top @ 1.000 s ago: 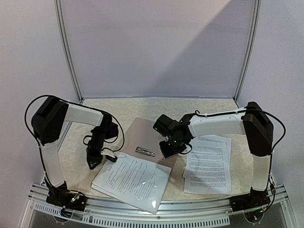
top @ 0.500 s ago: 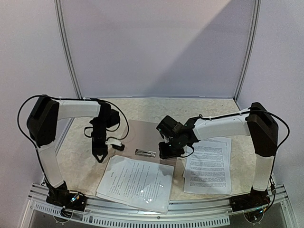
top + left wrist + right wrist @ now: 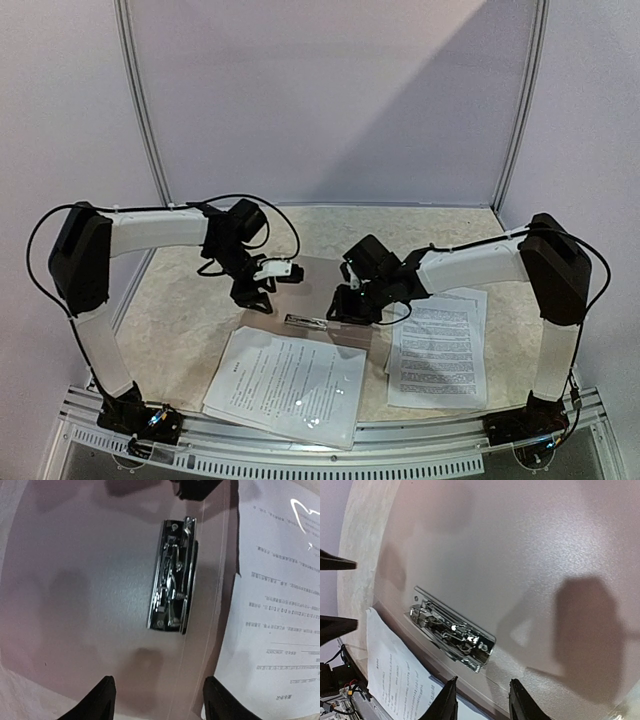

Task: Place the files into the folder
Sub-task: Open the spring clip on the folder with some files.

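Observation:
The tan folder lies open and flat at mid-table, with its silver clip near its front edge. One file stack lies in front of it, another to its right. My left gripper is open and empty over the folder's left edge. In the left wrist view the clip lies ahead on the folder, with a file at right. My right gripper is open and empty just right of the clip. In its wrist view the clip is close ahead.
A metal frame and white walls enclose the back and sides. A perforated rail runs along the near edge, where the front file stack overhangs slightly. The speckled tabletop shows left of the folder.
My left gripper has swung from beside the front stack up and right onto the folder's left edge. The front stack has turned slightly. My right gripper has shifted slightly toward the clip.

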Controlling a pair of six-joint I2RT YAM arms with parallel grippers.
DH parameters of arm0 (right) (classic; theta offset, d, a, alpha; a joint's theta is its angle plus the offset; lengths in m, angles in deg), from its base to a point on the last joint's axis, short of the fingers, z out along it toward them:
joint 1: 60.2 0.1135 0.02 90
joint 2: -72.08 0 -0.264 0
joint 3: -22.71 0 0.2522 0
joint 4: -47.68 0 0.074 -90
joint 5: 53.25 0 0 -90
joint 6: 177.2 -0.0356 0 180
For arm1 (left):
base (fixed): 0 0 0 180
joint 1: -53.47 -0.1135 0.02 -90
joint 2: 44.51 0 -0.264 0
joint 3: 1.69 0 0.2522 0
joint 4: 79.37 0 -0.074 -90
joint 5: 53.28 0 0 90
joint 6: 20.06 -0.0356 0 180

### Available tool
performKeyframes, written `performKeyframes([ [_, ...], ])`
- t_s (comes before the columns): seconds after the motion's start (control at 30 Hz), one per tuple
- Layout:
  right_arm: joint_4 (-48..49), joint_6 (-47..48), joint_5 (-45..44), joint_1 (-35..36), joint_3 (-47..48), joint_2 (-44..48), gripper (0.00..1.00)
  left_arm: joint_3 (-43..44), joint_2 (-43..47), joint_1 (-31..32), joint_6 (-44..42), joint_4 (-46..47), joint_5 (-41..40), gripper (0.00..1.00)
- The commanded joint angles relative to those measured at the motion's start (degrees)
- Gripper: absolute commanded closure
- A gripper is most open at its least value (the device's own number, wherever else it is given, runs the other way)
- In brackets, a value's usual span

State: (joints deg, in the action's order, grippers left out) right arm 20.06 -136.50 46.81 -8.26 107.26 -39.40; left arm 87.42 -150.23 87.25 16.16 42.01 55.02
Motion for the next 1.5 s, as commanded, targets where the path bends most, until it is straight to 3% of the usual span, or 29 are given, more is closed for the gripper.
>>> performKeyframes([
  [0.0,4.7,-2.4,2.5,-0.1,-1.0,-1.1,0.69,-3.1,-2.4,4.0,-7.5,11.1,-0.3,0.38],
  [0.27,5.1,-2.8,4.3,-0.1,-1.7,-3.1,0.81,-3.3,-6.1,6.8,-7.1,9.5,-6.1,0.46],
  [0.43,6.1,-2.9,5.7,-0.1,-2.0,-4.3,0.84,-2.6,-7.8,7.8,-5.7,8.3,-8.7,0.59],
  [0.87,9.1,-3.8,6.3,-1.1,-4.5,-4.9,0.87,0.1,-11.0,9.4,-4.6,3.7,-10.8,0.77],
  [1.47,7.9,-4.8,5.1,-2.1,-4.6,-7.6,0.94,1.5,-13.3,9.9,-4.7,0.8,-11.9,0.8],
])
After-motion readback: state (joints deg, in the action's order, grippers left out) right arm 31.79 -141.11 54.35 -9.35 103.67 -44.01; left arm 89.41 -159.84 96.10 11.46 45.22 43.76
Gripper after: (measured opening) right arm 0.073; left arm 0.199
